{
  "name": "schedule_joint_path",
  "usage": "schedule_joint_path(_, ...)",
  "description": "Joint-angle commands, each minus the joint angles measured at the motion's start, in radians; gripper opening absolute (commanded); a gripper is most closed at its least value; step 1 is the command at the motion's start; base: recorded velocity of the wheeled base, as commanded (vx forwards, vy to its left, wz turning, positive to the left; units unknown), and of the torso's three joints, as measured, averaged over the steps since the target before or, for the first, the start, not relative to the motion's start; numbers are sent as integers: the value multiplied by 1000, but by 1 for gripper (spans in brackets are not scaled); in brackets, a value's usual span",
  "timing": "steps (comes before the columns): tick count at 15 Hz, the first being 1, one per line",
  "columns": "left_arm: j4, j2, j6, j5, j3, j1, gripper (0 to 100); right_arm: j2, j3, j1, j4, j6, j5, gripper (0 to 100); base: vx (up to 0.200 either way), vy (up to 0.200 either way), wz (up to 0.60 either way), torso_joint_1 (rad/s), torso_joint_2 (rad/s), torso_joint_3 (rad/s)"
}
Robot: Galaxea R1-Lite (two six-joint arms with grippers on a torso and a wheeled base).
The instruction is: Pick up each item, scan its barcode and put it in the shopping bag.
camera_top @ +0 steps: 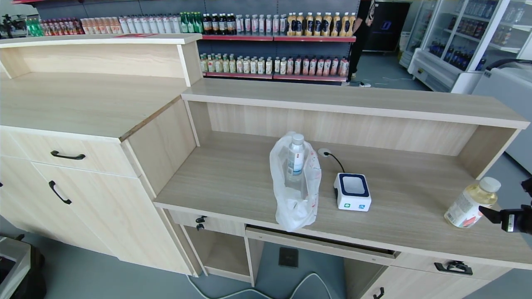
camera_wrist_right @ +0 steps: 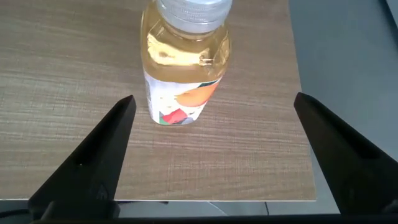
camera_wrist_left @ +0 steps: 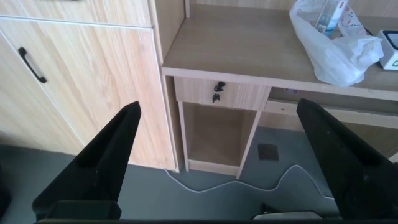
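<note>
A bottle of yellow drink (camera_top: 471, 203) with a white cap stands upright at the right end of the desk (camera_top: 232, 178); the right wrist view shows the bottle (camera_wrist_right: 185, 62) just ahead of my open right gripper (camera_wrist_right: 214, 155), whose fingertips (camera_top: 488, 214) almost reach it. In the middle of the desk a clear plastic shopping bag (camera_top: 296, 187) stands open with a clear water bottle (camera_top: 295, 157) inside. Beside it sits the white scanner (camera_top: 352, 192) with a dark-framed window. My left gripper (camera_wrist_left: 217, 149) hangs open high in front of the desk's left part, well away from the shopping bag (camera_wrist_left: 333, 46).
A black cable (camera_top: 334, 160) runs from the scanner to a port in the desktop. A raised back ledge (camera_top: 353, 101) borders the desk, and a taller counter (camera_top: 83, 104) stands on the left. The desk's right edge (camera_wrist_right: 298, 106) lies close to the yellow bottle.
</note>
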Motion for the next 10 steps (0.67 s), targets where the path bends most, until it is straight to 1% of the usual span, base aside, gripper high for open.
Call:
schedule_joint_path(1, -1, 2, 0, 0, 0, 0, 100, 54, -2, 3, -17, -2, -2, 100, 0, 0, 0, 0, 0, 0)
schedule_joint_path(6, -1, 2, 0, 0, 0, 0, 100, 112, -73, 43, -20, -1, -4, 100, 0, 0, 0, 0, 0, 0)
schedule_joint_path(10, -1, 2, 0, 0, 0, 0, 100, 170, -88, 81, -86, 9, -4, 100, 0, 0, 0, 0, 0, 0)
